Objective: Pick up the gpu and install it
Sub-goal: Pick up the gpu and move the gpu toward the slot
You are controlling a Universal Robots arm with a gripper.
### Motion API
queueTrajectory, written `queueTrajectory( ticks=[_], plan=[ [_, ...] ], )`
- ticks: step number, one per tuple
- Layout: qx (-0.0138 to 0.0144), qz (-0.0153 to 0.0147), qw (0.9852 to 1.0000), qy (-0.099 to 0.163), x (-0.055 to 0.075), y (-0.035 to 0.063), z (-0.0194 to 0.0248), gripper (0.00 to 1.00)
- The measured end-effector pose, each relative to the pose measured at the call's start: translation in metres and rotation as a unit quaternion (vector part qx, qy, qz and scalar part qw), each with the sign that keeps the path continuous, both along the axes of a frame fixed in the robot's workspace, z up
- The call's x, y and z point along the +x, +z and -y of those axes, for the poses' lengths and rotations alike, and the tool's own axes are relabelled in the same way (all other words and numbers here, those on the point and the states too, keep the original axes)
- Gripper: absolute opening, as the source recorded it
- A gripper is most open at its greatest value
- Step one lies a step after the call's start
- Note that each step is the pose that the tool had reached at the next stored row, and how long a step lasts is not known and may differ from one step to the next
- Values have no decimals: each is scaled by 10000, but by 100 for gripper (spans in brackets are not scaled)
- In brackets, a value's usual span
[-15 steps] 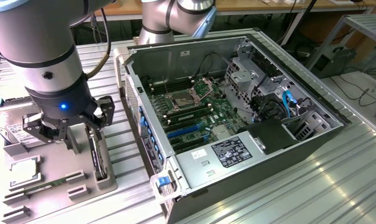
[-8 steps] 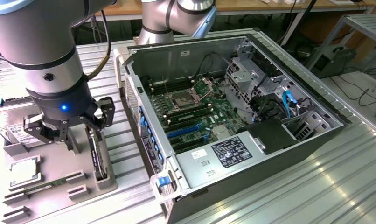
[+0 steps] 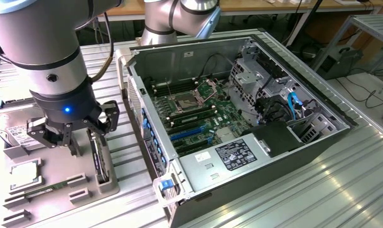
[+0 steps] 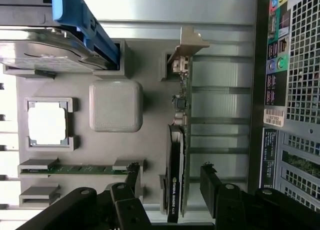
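Standing on its long edge in a slot of the grey plastic parts tray [image 3: 109, 190] is the gpu [image 3: 100, 159] [image 4: 176, 165], a thin green circuit card with a black fan face. The black two-fingered hand [image 3: 83, 137] [image 4: 170, 170] hangs right over it, its fingers spread wide, one on each side of the card and apart from it. In the exterior view, the open black computer case [image 3: 242, 118] lies at three o'clock of the card on the ribbed metal desk [image 3: 343, 190]. A silver boxy hard drive [image 3: 11, 130] sits at ten o'clock.
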State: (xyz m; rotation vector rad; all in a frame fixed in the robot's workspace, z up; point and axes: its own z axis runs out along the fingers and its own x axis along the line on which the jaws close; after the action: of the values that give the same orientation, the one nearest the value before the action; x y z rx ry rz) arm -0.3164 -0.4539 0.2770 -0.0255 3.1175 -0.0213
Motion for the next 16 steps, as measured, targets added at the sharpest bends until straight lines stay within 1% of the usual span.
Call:
queueTrajectory(
  ticks=[2,3,10,16],
  plan=[
    [-42,-1,10000,-10,13,-12,-1,60],
    [-51,0,10000,-15,16,-20,-1,60],
    [-55,-1,10000,-78,17,-127,0,60],
    [-56,-2,10000,-82,17,-165,0,60]
  ],
)
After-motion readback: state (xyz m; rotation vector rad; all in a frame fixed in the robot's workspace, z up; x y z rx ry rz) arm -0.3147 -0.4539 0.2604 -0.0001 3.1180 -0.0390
